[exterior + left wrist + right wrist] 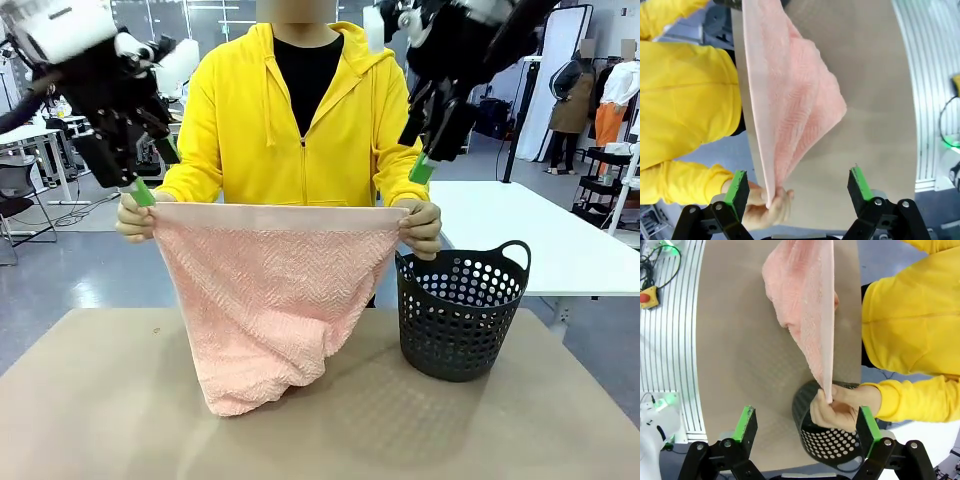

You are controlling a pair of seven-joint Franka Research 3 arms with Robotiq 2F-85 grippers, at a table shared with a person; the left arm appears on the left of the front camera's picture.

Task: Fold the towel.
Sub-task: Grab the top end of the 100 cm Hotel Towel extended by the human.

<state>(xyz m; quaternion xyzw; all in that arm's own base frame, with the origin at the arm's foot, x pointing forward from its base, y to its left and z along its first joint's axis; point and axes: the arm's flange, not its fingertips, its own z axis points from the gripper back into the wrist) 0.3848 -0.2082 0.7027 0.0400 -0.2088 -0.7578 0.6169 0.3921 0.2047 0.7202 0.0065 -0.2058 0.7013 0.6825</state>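
The towel [270, 300] is held up by its border band in a person's hands [135, 218], its lower end resting on the brown table [100, 400] beside a black basket [460, 320]. The left gripper [797, 175] and right gripper [806, 410] are spread wide and empty near the held corners. A grey floor [80, 270] and a white table [540, 230] are seen behind.

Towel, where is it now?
In the front view the towel hangs in the middle, held up by its top corners by the person, bottom end touching the table, just left of the black basket.
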